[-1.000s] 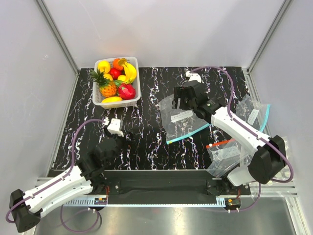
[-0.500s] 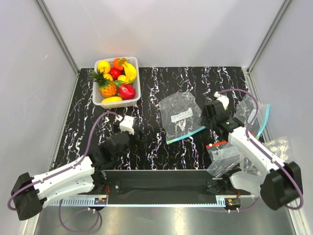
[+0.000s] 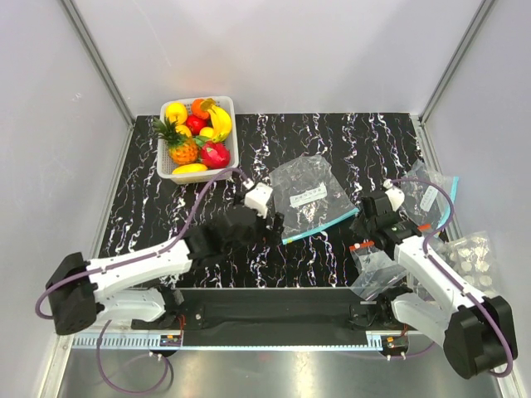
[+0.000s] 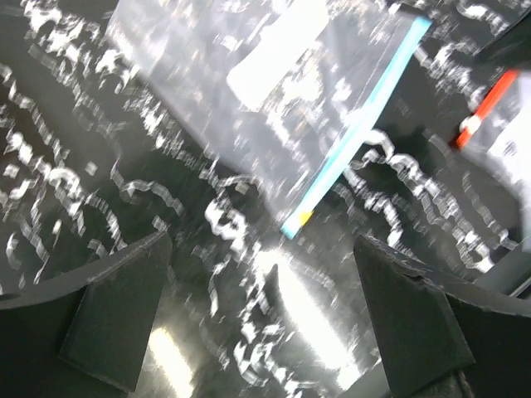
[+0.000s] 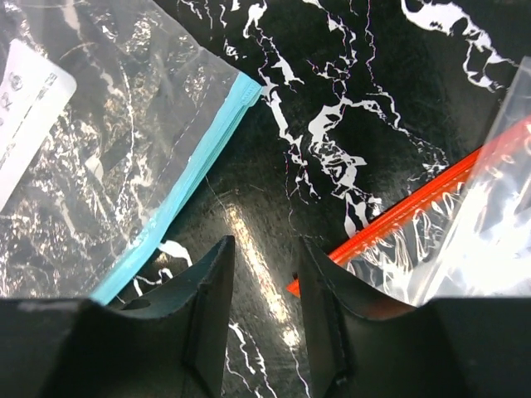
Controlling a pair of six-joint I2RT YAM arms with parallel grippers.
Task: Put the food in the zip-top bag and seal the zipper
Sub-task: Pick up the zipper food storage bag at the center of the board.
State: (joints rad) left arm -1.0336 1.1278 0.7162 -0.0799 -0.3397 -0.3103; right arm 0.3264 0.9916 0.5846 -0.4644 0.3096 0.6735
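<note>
From my screens I log: table (image 3: 332, 141), black marble-patterned top, polished, throwing glare; zip-top bag (image 3: 322, 211), thin clear plastic, crinkled and shiny, with a flat white paper-like label (image 3: 309, 196); zipper (image 5: 178, 195), smooth teal plastic strip; toy fruit (image 3: 182, 151), glossy moulded plastic; basket (image 3: 235, 141), white plastic, slotted walls; second bag (image 3: 377, 267), same clear film, red-orange strip; arm casings (image 3: 137, 267), smooth white plastic.

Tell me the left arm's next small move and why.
Probably ease the open left tool forward onto the zipper end of the zip-top bag and close; the bag lies flat, ungripped, just ahead, and the food is in the basket.
</note>
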